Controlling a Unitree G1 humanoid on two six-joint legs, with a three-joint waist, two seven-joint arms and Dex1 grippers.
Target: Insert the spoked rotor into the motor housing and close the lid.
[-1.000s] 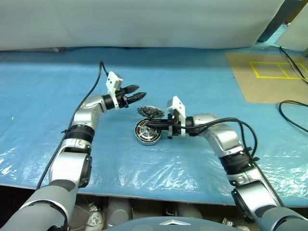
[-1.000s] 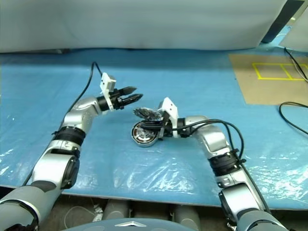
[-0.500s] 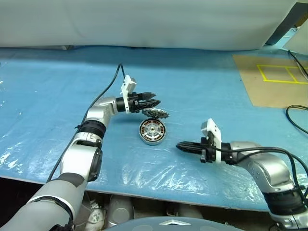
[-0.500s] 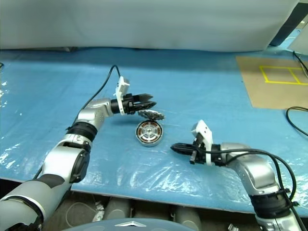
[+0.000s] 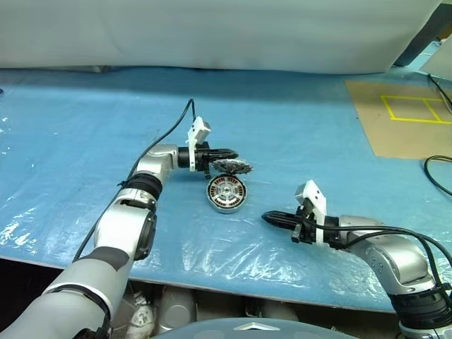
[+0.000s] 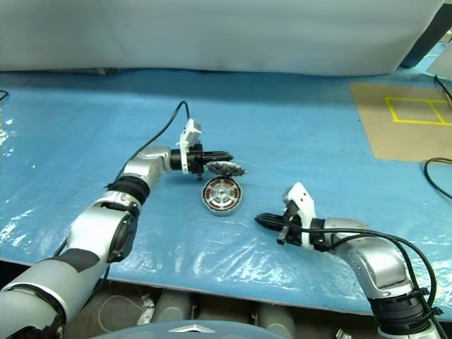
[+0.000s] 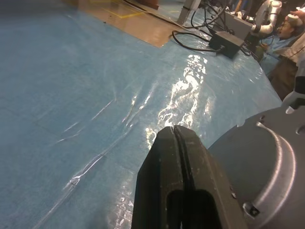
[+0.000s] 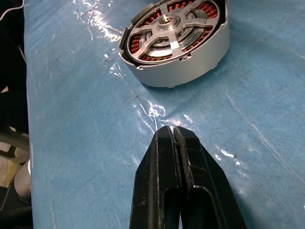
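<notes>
1. The housing (image 5: 226, 193) sits upright on the blue-covered surface (image 5: 296, 134), near the middle, copper windings and silver hub facing up.
2. The lid (image 5: 231, 167) lies just behind the housing, apparently tilted, with its near edge at or over the housing's far rim. The rotor is seated in the housing.
3. The left gripper (image 5: 233, 153) points level across the surface, its tips by the lid's far edge. Its jaws are pressed fully together, as the left wrist view shows, with nothing between them. Contact with the lid cannot be told.
4. The right gripper (image 5: 267, 217) hangs low over the surface, well to the right of the housing and nearer the robot, pointing toward it. Its jaws are fully closed and empty.
</notes>
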